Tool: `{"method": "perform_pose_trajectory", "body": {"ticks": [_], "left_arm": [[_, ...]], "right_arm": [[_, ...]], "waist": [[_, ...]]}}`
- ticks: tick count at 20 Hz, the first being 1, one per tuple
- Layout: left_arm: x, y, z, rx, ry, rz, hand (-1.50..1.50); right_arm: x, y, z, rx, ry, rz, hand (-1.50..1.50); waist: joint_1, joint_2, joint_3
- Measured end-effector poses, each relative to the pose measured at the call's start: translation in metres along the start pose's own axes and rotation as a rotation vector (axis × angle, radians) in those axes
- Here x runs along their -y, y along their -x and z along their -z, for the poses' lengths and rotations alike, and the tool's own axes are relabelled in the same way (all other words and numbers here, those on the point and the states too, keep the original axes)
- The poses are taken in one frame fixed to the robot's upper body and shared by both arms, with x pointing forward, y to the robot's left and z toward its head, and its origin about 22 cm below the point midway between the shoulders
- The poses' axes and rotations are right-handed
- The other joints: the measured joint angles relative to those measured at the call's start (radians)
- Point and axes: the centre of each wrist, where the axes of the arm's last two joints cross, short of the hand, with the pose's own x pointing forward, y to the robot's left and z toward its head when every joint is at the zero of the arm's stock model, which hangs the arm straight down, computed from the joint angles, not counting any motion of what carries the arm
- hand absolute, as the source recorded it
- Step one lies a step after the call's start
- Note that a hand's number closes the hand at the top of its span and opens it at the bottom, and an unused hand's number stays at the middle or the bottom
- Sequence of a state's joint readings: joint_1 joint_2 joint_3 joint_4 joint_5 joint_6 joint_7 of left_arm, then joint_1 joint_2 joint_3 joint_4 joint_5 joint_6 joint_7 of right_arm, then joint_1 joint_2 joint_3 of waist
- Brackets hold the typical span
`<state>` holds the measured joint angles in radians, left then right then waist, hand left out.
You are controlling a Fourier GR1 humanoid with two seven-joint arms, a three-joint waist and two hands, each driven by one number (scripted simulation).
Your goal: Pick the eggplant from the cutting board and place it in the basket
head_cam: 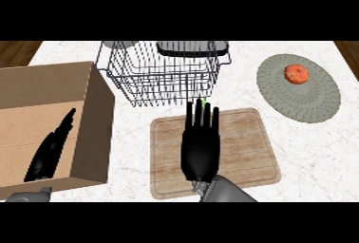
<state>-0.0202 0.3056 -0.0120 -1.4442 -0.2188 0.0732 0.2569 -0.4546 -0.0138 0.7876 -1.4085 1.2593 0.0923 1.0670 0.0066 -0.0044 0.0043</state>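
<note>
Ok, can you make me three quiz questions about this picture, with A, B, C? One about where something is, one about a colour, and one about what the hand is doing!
1. Where is the round orange-red fruit?
A) in the wire basket
B) on the round grey mat
C) on the floor

2. What colour is the big box?
A) blue
B) brown
C) pink

3. How are the fingers of the right hand over the cutting board?
A) curled in a fist
B) wrapped round a cup
C) straight

Answers:
1 B: the fruit sits on the mat at the right.
2 B: its walls are cardboard brown.
3 C: they stretch out straight, not curled.
</note>
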Motion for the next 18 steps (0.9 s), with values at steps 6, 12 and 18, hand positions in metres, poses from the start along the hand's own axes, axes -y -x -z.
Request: {"method": "perform_pose_trajectory", "body": {"ticks": [6, 12, 18], "left_arm": [[-0.009, 0.005, 0.005, 0.003, -0.002, -0.002, 0.00], [-0.001, 0.005, 0.000, 0.000, -0.003, 0.000, 0.00], [-0.008, 0.000, 0.001, -0.011, 0.010, 0.010, 0.00]], "right_arm": [[-0.013, 0.004, 0.013, -0.041, -0.002, -0.015, -1.50], [-0.017, 0.012, 0.026, -0.079, -0.005, -0.010, -1.50], [-0.024, 0.016, 0.037, -0.090, -0.023, 0.016, -1.50]], "waist": [[0.000, 0.000, 0.000], [-0.001, -0.001, 0.000], [0.000, -0.002, -0.003]]}}
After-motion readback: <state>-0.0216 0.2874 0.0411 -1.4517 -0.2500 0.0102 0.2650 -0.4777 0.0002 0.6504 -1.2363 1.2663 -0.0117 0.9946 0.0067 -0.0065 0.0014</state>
